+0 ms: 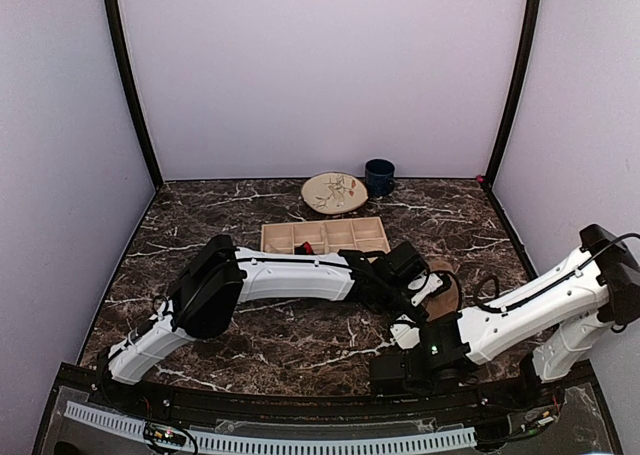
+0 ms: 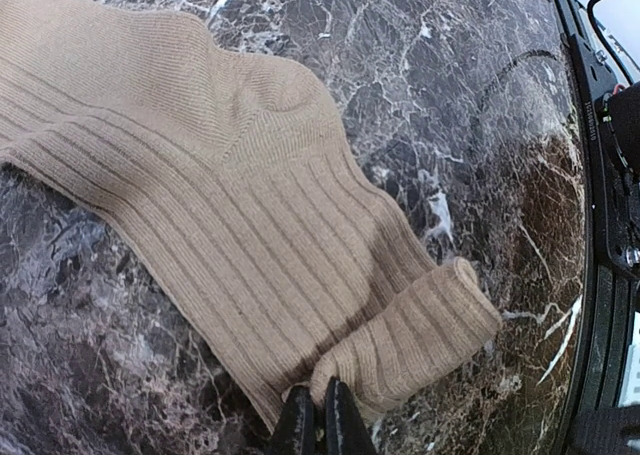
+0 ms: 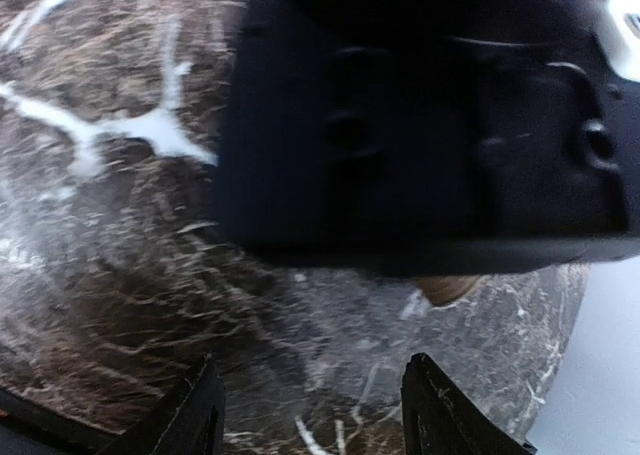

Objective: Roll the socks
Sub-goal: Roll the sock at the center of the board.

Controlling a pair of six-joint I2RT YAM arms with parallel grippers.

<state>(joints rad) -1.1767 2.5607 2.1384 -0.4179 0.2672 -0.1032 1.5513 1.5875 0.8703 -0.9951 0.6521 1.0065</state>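
**Tan ribbed sock**, lying flat on the marble table, right of centre and toward the near edge. In the top view most of it is hidden beneath the left arm. One end is turned over into a short roll. The long axis runs from that roll diagonally away from the left gripper, toward the upper left of the left wrist view.

The left gripper's fingers are pressed together, with their tips at the sock's edge just beside the roll. Whether a fold of fabric is caught between them cannot be told.

The right gripper sits nearer the arm bases, fingers spread over bare marble with nothing between them. The left arm's dark body blocks most of its view, and only a sliver of tan shows past it.

Judgement: the left gripper is the closer of the two. Carrying the roll on would mean driving the rolled end along the long axis, away from its fingertips. The right gripper, apart from the sock on its far side, would have to close in before it could help.
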